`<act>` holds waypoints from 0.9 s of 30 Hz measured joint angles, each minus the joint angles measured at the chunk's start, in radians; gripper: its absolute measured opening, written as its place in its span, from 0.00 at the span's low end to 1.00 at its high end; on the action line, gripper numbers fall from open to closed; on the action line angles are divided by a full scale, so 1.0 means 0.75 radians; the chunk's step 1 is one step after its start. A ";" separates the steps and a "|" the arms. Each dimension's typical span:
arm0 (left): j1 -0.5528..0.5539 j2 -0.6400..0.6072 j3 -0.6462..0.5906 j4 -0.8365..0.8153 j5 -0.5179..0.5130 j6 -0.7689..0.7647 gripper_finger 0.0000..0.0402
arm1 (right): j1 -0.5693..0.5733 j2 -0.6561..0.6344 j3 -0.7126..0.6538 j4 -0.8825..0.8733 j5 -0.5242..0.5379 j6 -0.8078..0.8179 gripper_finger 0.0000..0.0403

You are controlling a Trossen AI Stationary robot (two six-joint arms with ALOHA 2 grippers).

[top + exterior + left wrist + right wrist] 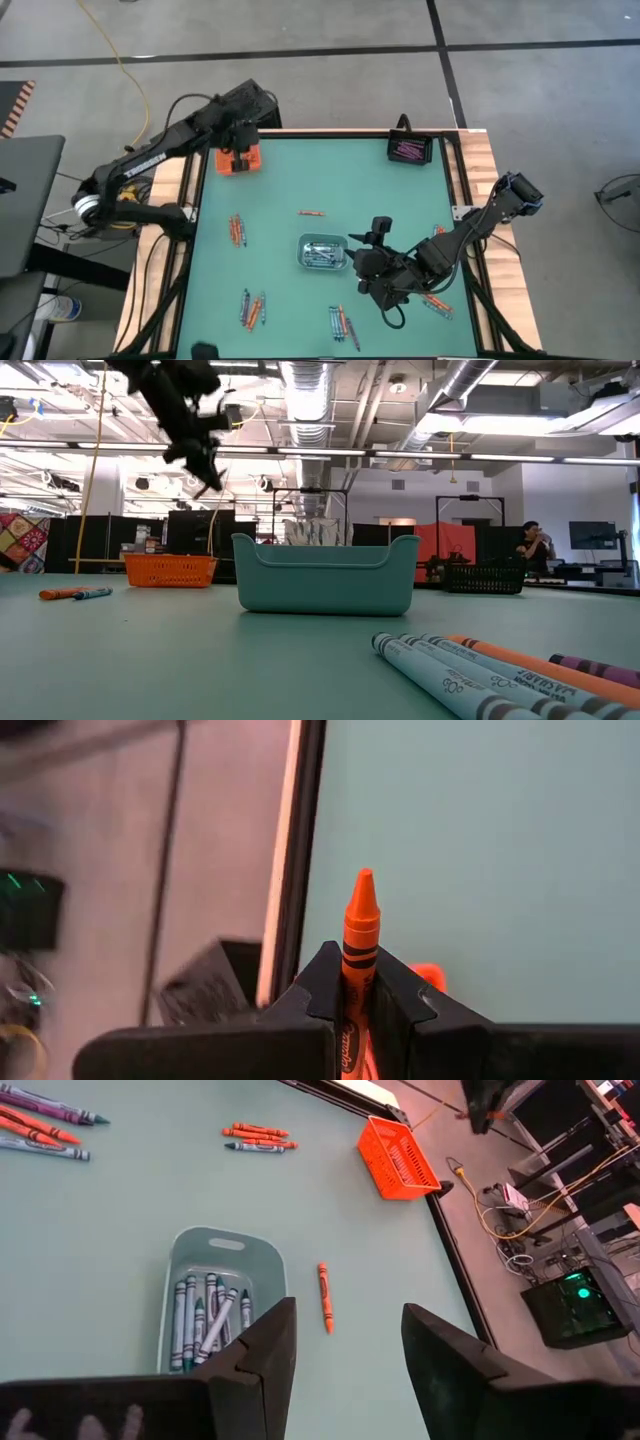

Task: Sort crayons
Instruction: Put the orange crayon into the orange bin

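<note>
Sorting is judged partly done: grey-blue crayons are gathered in the clear-grey tray at table centre, purple ones in the black tray at one o'clock. An orange crayon is clamped in the closed left gripper above the orange tray at eleven o'clock. The right gripper, jaws part open and empty, hangs beside the clear-grey tray. Mixed clusters at six to eight o'clock and a lone orange crayon remain loose. Nothing is seen blocking the orange tray.

The grey tray stands at mat centre, with the right gripper just beside it at 3 o'clock. Crayon clusters lie at 9, 7 and 6 o'clock. A single orange crayon lies at 12 o'clock; the mat beyond it is bare to the orange tray and black tray.
</note>
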 joint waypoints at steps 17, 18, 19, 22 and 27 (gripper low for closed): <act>0.279 0.503 -0.001 0.031 0.065 -0.036 0.06 | 0.000 0.000 0.000 0.001 0.000 0.000 0.45; 0.279 0.514 0.000 0.028 0.059 -0.039 0.06 | 0.000 0.000 0.000 0.001 0.000 0.000 0.45; 0.279 0.520 0.000 0.025 0.053 -0.046 0.06 | 0.000 0.000 0.000 0.001 0.000 0.000 0.45; 0.281 0.532 0.000 0.016 0.023 -0.077 0.05 | 0.000 0.000 0.000 0.001 0.000 0.000 0.45; 0.284 0.532 0.001 -0.037 0.001 -0.104 0.07 | 0.000 0.000 0.000 0.002 0.000 0.000 0.45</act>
